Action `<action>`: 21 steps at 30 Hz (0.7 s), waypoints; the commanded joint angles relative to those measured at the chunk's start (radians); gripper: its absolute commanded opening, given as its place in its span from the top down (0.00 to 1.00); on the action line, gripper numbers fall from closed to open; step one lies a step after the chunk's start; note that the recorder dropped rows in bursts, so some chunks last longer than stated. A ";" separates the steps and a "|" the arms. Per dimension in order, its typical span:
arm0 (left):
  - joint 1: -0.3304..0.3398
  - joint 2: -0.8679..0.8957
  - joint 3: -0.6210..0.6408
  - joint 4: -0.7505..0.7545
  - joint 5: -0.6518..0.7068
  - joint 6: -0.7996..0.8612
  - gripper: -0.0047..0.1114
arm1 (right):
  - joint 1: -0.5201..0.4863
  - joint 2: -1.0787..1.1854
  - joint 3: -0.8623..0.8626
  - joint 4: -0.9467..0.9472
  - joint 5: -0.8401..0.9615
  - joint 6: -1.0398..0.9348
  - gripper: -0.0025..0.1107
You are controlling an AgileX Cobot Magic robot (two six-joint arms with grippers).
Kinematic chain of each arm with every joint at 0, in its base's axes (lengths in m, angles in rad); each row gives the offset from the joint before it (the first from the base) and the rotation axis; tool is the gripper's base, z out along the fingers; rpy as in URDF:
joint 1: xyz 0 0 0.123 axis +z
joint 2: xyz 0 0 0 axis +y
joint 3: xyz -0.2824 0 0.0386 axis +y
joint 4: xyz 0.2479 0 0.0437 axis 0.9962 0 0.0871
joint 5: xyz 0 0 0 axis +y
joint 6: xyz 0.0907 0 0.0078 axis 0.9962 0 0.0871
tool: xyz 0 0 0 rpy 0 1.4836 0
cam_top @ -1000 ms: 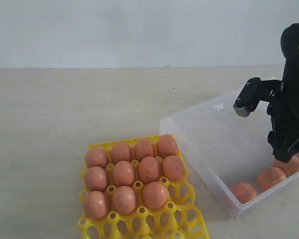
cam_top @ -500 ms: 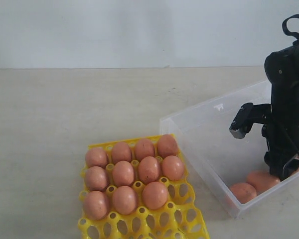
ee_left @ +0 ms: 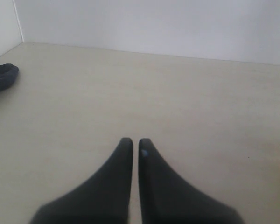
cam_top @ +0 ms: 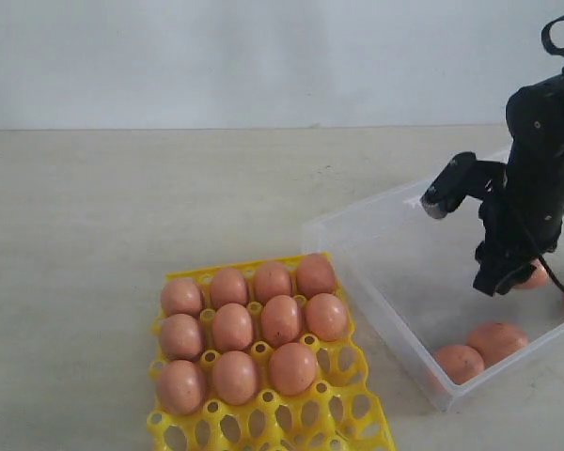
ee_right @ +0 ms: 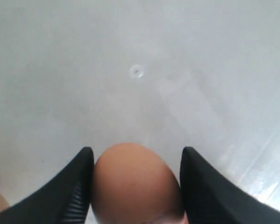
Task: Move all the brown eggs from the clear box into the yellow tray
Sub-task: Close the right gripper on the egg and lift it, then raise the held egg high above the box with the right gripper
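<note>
Exterior: right end effector [cam_top: 512, 279] is inside the clear box [cam_top: 367, 301], clamped on 1 brown egg [cam_top: 538, 275] at its tips. 2 more brown eggs [cam_top: 459, 363] lie below it toward the box's near corner. The yellow tray [cam_top: 343, 413], 11 seated, sits well apart from it, past the box wall. Risk: a low carry clips that wall and knocks the egg loose. Right wrist: right end effector [ee_right: 137, 151] is part-open, both fingers [ee_right: 77, 186] pressing the egg [ee_right: 135, 182] at its flanks. Smooth round shell, so a fast swing could slip it and more squeeze could crack it. Left wrist: left end effector [ee_left: 135, 142] hangs over the tabletop [ee_left: 177, 93], pinched to a thin slit, empty, no egg near it.
</note>
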 commanded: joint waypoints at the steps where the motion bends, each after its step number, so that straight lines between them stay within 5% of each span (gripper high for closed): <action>1: -0.003 -0.003 0.004 0.000 -0.003 0.004 0.92 | -0.002 -0.086 -0.002 0.048 -0.065 0.054 0.98; 11: -0.003 -0.003 0.004 0.000 -0.003 0.004 0.92 | -0.002 -0.294 -0.002 0.489 -0.282 0.034 0.98; 18: -0.003 -0.003 0.004 0.000 -0.003 0.004 0.92 | 0.018 -0.459 0.082 0.929 -0.689 -0.018 0.98; 21: -0.003 -0.003 0.004 0.000 -0.003 0.004 0.92 | 0.035 -0.543 0.104 0.932 -0.770 -0.027 0.98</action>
